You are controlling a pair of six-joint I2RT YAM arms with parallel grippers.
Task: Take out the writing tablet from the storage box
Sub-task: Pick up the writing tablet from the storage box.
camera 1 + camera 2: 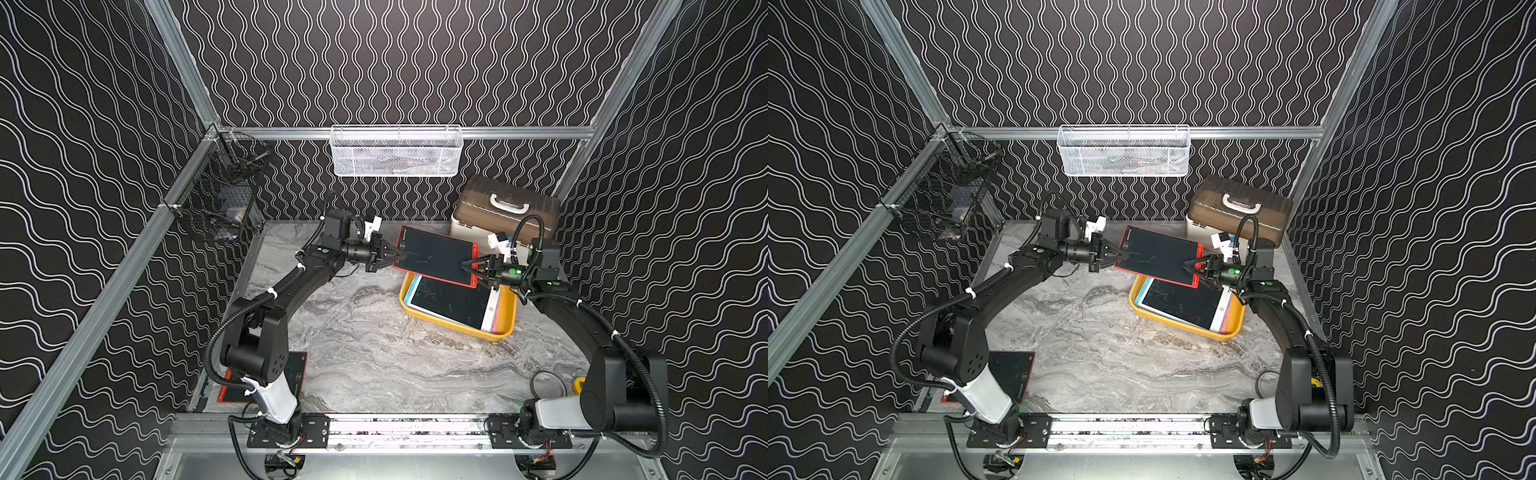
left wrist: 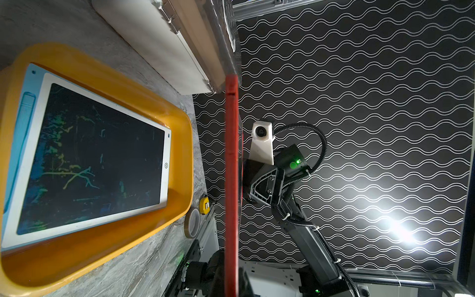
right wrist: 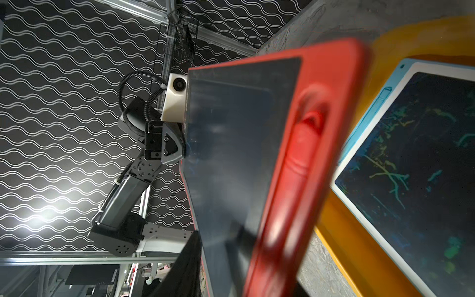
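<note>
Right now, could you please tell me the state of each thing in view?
Red writing tablet: held clear of the storage box, tilted.
Storage box: open, a white-framed tablet inside.
Left gripper: jaws shut on the red writing tablet.
Right gripper: jaws around its other end, grip unclear.
Cream case: lid closed.
Second red tablet: lying flat on the table.

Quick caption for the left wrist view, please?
Edge-on red writing tablet, with a white-framed tablet lying in the yellow storage box.

Writing tablet [image 1: 434, 254] print seems illegible.
</note>
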